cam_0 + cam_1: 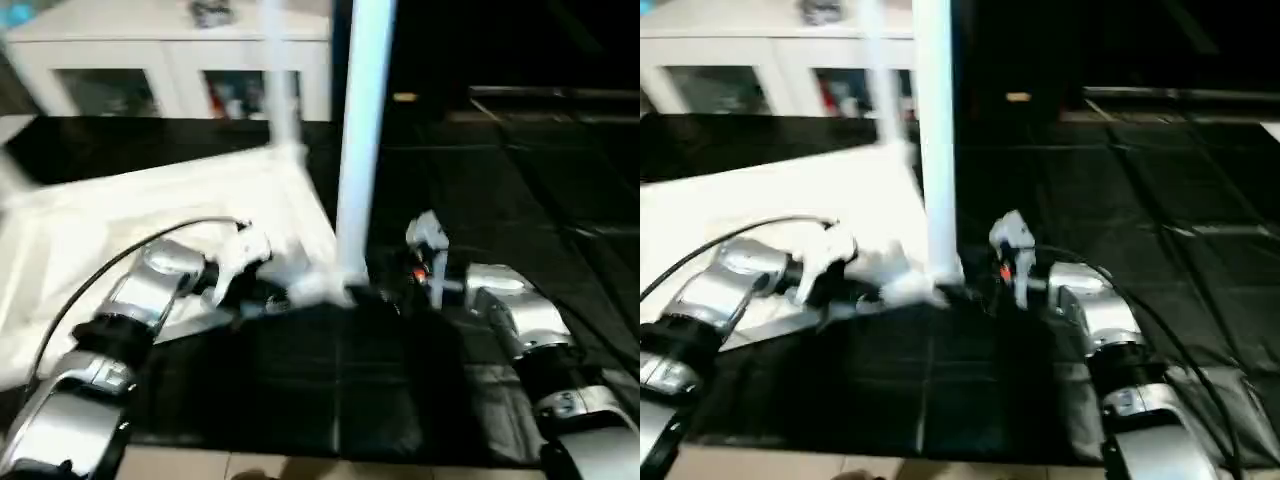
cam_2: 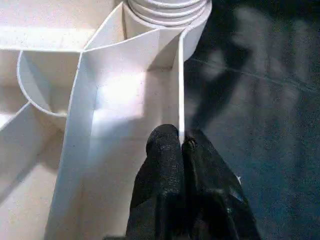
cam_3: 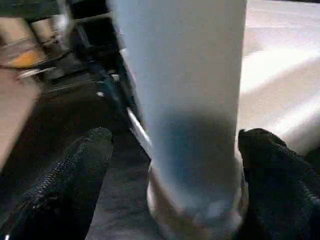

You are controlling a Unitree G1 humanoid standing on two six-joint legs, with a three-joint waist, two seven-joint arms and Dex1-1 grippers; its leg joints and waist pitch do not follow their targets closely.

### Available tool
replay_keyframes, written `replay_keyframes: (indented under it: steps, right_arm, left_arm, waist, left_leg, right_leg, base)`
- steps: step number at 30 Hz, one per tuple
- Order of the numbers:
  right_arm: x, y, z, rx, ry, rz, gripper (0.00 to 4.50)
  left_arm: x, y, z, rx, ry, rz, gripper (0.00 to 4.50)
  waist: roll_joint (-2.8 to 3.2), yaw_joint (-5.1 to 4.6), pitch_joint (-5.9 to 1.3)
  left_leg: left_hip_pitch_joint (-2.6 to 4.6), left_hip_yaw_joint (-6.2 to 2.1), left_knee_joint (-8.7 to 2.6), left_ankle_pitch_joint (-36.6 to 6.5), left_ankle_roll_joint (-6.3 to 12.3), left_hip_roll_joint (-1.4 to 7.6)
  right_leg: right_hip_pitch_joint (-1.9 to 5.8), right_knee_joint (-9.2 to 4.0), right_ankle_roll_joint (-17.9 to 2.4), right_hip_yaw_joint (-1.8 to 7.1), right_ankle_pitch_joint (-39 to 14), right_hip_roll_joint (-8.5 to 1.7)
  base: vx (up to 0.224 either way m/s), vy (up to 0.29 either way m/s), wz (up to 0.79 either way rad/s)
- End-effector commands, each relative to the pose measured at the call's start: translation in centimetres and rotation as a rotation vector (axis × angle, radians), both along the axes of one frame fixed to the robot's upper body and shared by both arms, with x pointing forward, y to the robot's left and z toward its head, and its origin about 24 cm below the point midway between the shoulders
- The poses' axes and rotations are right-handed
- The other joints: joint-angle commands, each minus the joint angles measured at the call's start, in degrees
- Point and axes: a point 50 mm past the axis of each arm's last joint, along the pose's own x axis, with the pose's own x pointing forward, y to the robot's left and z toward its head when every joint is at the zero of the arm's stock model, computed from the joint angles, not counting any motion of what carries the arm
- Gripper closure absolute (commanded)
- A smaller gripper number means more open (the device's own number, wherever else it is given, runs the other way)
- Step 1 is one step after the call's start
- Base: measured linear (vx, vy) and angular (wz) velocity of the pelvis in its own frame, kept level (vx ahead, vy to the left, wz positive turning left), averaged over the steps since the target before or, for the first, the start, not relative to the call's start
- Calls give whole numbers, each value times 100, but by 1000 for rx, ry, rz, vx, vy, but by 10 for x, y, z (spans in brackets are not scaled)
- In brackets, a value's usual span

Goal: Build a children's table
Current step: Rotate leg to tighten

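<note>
The children's table top (image 1: 150, 215) lies upside down on black floor mats (image 1: 520, 190), one leg (image 1: 362, 130) upright in its near corner socket. The left gripper (image 2: 183, 142) has its jaws clamped on the top's thin rim. The right gripper (image 3: 175, 150) has its jaws spread wide either side of the leg, not touching it.

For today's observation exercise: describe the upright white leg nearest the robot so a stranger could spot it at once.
Start at the big white plastic tabletop lying underside up on the black floor mat. At its near corner, between the robot's silver forearms, a white round plastic tube leg stands upright in the corner socket. A second leg stands at the far corner; the near one looks thicker and sits between the right gripper's black fingers.
</note>
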Motion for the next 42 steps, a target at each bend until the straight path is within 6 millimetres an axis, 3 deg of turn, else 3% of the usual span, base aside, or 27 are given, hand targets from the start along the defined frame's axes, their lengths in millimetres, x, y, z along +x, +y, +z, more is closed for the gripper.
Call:
replay_keyframes:
  steps: [1, 2, 7, 8, 13, 17, 31, 35, 37, 39, 40, 42]
  right_arm:
    - [2, 1, 7, -11, -13, 49, 24]
    - [0, 2, 7, -24, -6, 111, 24]
    - [-2, 5, 8, -20, 18, 187, 24]
    - [-3, 6, 8, -20, 27, 211, 49]
    - [-4, 7, 8, -12, 51, 269, 70]
    - [-4, 7, 8, -10, 56, 282, 112]
    - [-8, 10, 7, 23, 76, 298, 225]
    - [-3, 17, 3, 50, 45, 129, 231]
    - [3, 21, -1, 37, 37, -2, 240]
    - [9, 25, -5, 25, 51, -116, 245]
    - [11, 29, -8, 26, 69, -193, 245]
    - [16, 38, -13, 27, 108, -311, 249]
  left_arm:
    - [-6, -3, -2, 29, 28, -82, 450]
    - [-9, 0, -1, 57, 49, -128, 450]
    - [-12, 3, -1, 87, 59, -168, 450]
    - [-13, 3, 0, 94, 60, -177, 450]
    - [-12, 5, 0, 109, 51, -181, 450]
    - [-12, 6, -1, 113, 47, -175, 450]
    - [-10, 6, -2, 103, 50, -126, 450]
    - [1, 0, -2, 42, 32, 35, 450]
    - [8, -6, -1, 8, 6, 131, 450]
    - [15, -10, 1, -18, -16, 213, 450]
    - [21, -15, 2, -37, -33, 279, 450]
    - [30, -24, 3, -61, -57, 386, 450]
  waist:
    - [-18, 2, -403]
    - [-27, 16, -389]
    - [-39, 13, -394]
    - [-51, 14, -405]
    - [-60, 15, -430]
    - [-56, 21, -441]
    - [-46, 33, -435]
    - [-63, 28, -427]
    - [-78, -2, -394]
    - [-89, -41, -375]
    - [-89, -41, -375]
    - [-77, -107, -350]
  left_leg:
    - [121, -26, -361, -1117, 383, 219]
    - [160, -28, -377, -1296, 283, 219]
    - [122, -44, -391, -1258, 232, 206]
    - [101, -46, -383, -1152, 250, 196]
    - [77, -46, -361, -931, 332, 197]
    - [77, -47, -355, -847, 352, 203]
    - [93, -44, -360, -940, 299, 202]
    - [96, -40, -363, -959, 281, 203]
    - [99, -45, -373, -1056, 154, 178]
    - [137, -49, -369, -1239, 80, 132]
    - [137, -49, -369, -1239, 80, 132]
    - [140, -69, -380, -1386, 25, 96]
  right_leg:
    - [314, -450, -957, 352, -1740, -464]
    - [300, -468, -936, 361, -1946, -465]
    - [349, -456, -874, 371, -1977, -481]
    - [365, -442, -871, 366, -1920, -482]
    - [370, -402, -939, 365, -1622, -473]
    - [370, -373, -999, 362, -1454, -468]
    - [364, -403, -931, 362, -1674, -470]
    - [358, -409, -931, 363, -1711, -471]
    - [347, -450, -828, 356, -2091, -473]
    - [336, -539, -613, 334, -2687, -489]
    - [336, -539, -613, 334, -2687, -489]
    - [341, -620, -351, 287, -3160, -477]
  base:
    - [0, 0, 0]
    - [0, 0, 0]
    - [0, 0, 0]
    - [0, 0, 0]
    - [0, 0, 0]
    - [0, 0, 0]
    - [0, 0, 0]
    - [0, 0, 0]
    - [0, 0, 0]
    - [0, 0, 0]
    - [0, 0, 0]
    - [0, 0, 0]
